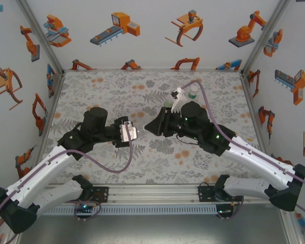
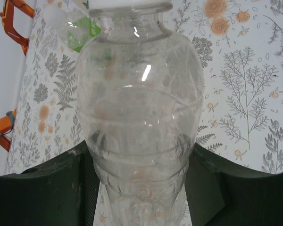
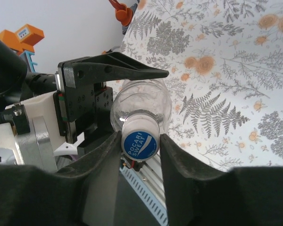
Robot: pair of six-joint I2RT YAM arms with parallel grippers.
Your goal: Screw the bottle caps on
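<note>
My left gripper (image 2: 139,157) is shut on the lower body of a clear bottle (image 2: 139,103), holding it sideways above the mat (image 1: 107,94) with its neck toward the right arm. A white cap with a blue top (image 3: 140,141) sits on that bottle's neck (image 3: 142,101). My right gripper (image 3: 140,145) stands around the cap, slightly open. One finger (image 3: 104,160) is against the cap and the other (image 3: 179,157) is a hair off it. From above, the left gripper (image 1: 135,130) and right gripper (image 1: 148,127) meet at mid-table.
Behind the right arm stand a green-tinted bottle (image 1: 169,103) and a clear bottle with a green label (image 1: 192,93). The labelled bottle (image 2: 79,29) also appears beyond the held one. Patterned walls (image 1: 20,76) close in the left, right and back sides.
</note>
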